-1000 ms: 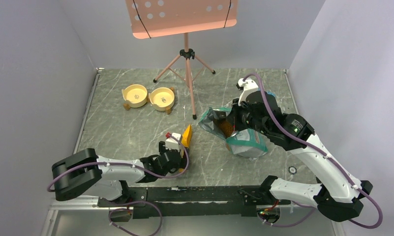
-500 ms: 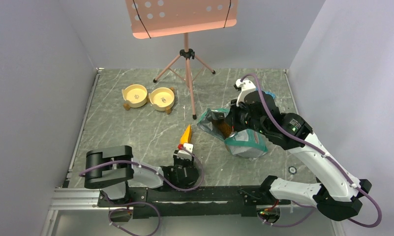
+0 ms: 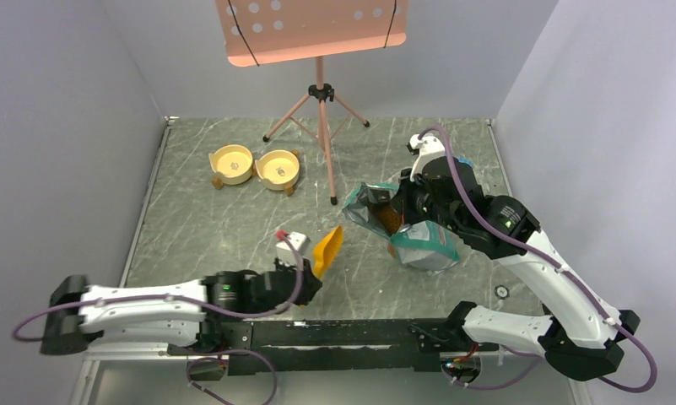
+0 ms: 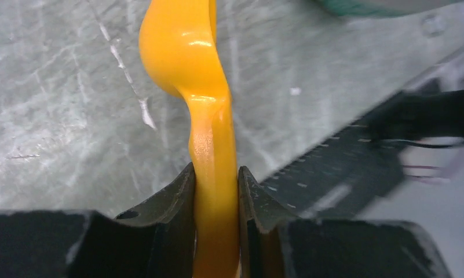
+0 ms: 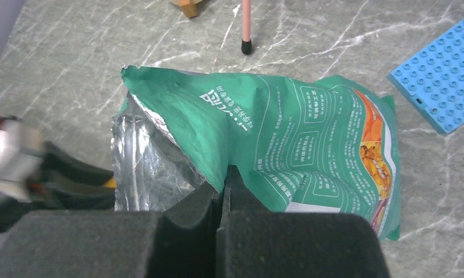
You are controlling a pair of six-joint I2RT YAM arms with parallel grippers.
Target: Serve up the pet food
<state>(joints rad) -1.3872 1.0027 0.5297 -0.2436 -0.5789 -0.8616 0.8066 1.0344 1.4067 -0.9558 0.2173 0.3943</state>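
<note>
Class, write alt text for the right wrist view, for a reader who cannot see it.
The right gripper pinches the rim of an open green bag, holding its silver-lined mouth agape on a grey marbled table. A blue studded plate lies at the upper right.

You are working in a robot lab test cell: plain pale walls (image 3: 64, 126) box in a marble-patterned tabletop (image 3: 224, 219), the cabled left arm (image 3: 140, 302) and right arm (image 3: 562, 287) sit on a black rail (image 3: 351, 333), and a pink music stand (image 3: 317, 34) stands behind.
</note>
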